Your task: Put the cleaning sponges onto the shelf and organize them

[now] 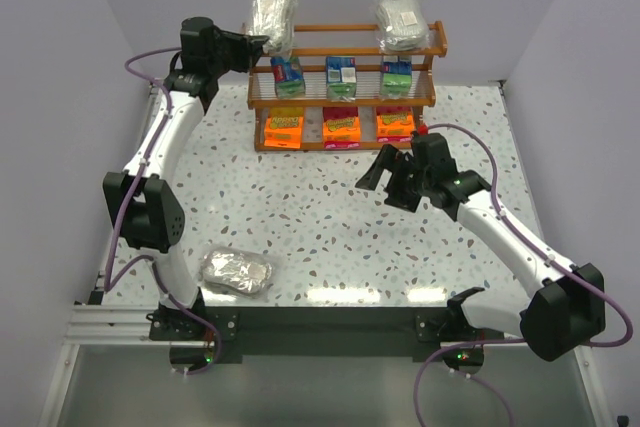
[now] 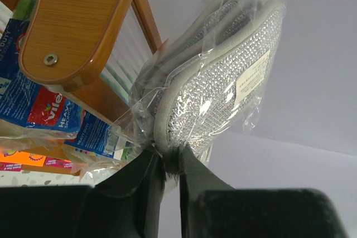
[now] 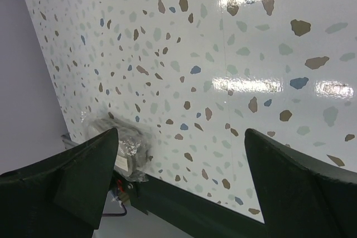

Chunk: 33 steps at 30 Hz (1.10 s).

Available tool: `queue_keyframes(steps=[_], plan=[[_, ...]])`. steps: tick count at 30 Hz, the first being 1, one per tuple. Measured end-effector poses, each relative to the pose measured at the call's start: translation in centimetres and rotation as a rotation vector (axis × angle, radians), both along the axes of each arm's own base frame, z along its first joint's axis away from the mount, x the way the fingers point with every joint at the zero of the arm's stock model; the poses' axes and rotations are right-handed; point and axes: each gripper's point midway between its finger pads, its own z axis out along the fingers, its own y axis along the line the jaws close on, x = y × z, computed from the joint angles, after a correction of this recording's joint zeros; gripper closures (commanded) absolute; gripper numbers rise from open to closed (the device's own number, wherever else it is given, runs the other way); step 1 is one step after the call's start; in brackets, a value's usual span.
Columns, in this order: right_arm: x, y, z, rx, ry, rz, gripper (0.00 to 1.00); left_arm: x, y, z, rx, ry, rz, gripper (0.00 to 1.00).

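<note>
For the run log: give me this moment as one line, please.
left gripper: pinching silvery pack at shelf top-left | right gripper: open, empty | loose pack: on table

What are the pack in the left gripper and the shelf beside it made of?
The silvery pack: apparently a sparkly metallic-mesh pad with a grey fabric rim, sealed in thin clear plastic film, crinkled and glossy. The shelf: looks like varnished wood, orange-brown with visible grain and a smooth sheen; a metal screw sits in its rail end.
</note>
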Motion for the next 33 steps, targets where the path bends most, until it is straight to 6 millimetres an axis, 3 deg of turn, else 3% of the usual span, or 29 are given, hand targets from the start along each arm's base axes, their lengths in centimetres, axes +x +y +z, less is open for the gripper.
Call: queue_keyframes(steps=[18, 27, 33], plan=[[0.0, 0.0, -0.3, 0.004, 0.006, -0.006, 0.02, 0.3, 0.1, 0.4, -0.021, -0.007, 0.023, 0.56], [0.0, 0.1, -0.2, 0.007, 0.003, -0.008, 0.02, 0.2, 0.0, 2.7, -0.057, -0.078, 0.024, 0.45], [0.0, 0.0, -0.4, 0.009, 0.006, -0.011, 0.01, -1.0, -0.1, 4.2, -0.077, -0.122, 0.006, 0.44]])
